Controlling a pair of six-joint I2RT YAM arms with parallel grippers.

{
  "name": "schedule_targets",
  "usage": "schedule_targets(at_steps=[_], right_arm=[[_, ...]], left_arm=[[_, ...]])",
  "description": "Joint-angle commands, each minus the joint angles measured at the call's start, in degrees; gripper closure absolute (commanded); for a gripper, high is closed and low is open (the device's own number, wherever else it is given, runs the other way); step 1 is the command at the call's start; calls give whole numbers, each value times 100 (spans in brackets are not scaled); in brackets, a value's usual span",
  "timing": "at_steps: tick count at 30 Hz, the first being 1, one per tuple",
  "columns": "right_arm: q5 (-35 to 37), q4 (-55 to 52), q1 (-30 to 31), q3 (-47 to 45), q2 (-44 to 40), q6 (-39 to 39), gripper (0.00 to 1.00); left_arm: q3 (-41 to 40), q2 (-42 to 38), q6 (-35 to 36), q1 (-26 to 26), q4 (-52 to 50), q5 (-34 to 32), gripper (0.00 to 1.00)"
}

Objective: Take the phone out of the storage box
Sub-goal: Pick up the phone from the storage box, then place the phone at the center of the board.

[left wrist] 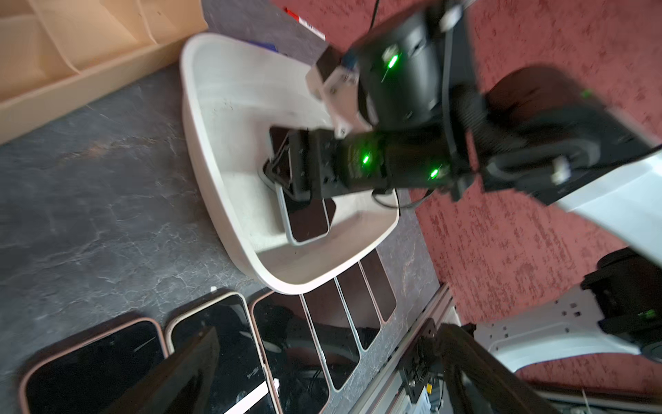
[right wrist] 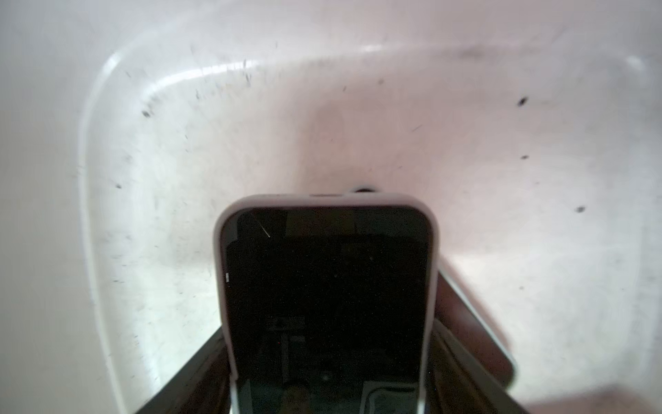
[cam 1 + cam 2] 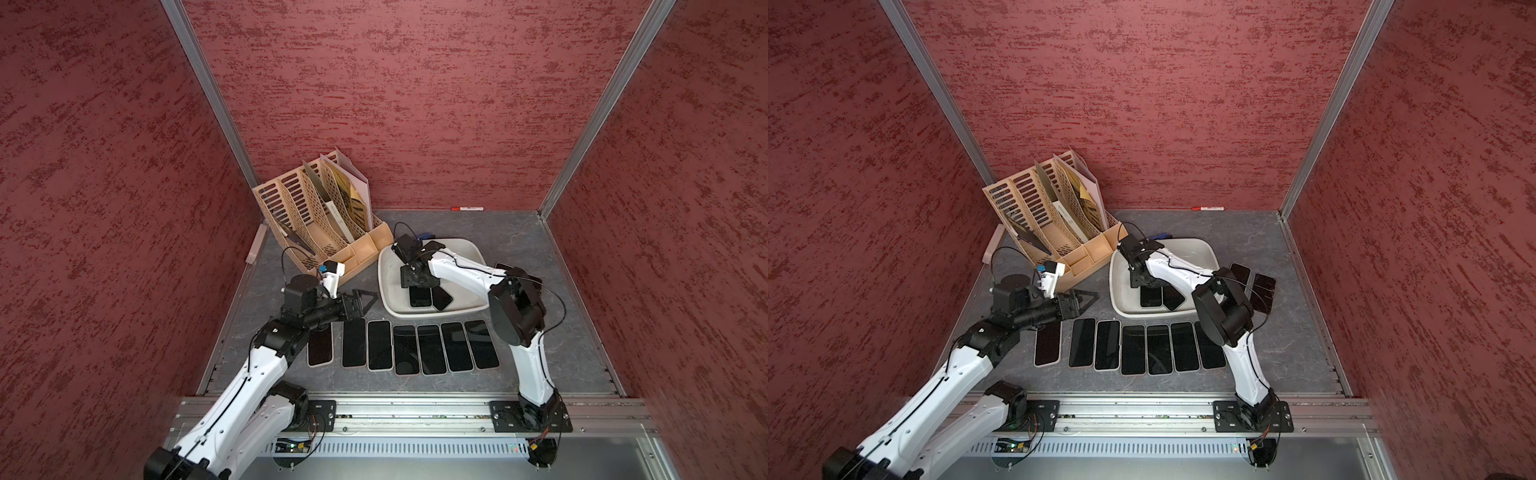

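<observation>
Inside storage box (image 3: 388, 286), right gripper (image 3: 419, 286) around phone (image 3: 419, 297)

Left arm (image 3: 253, 374): we extend it from the near rail, up and inward. The elbow is bent and the white forearm slants inward to the dark wrist.
Left gripper (image 3: 365, 303): our fingers (image 3: 1090, 296) stand wide apart with nothing between them. They point toward the middle of the table.
Right arm (image 3: 536, 374): we raise it steeply from its base to a high elbow. The white forearm then slopes down and away to our left.
Right wrist (image 3: 417, 274): we bend it downward.
Right gripper (image 1: 279, 172): our fingers (image 2: 193, 372) are clamped on the two long edges of the phone (image 2: 326, 286).
</observation>
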Motion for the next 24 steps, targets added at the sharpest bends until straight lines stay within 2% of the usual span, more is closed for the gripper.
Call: schedule_targets(at_steps=[1,6,12,18,24], right_arm=[[-77,-80,-376,39,-929,-63,39],[-82,-303,-1017,-347,-1865,-276,39],[-198,-793,-2430,-1377,-3005,-836,39],[-287,-918,-3698,-2484,-3799,-1431,40],[-485,-831,-4367,-2897,-3701,-1861,40]], left_arm=[[350,391,227,-689,634,-247,0],[789,1256,411,-1592,1053,-424,0],[1131,1929,687,-2220,1525,-309,0],[1146,2231,655,-2450,2188,-145,0],[1002,2147,688,-2494,2308,-275,0]])
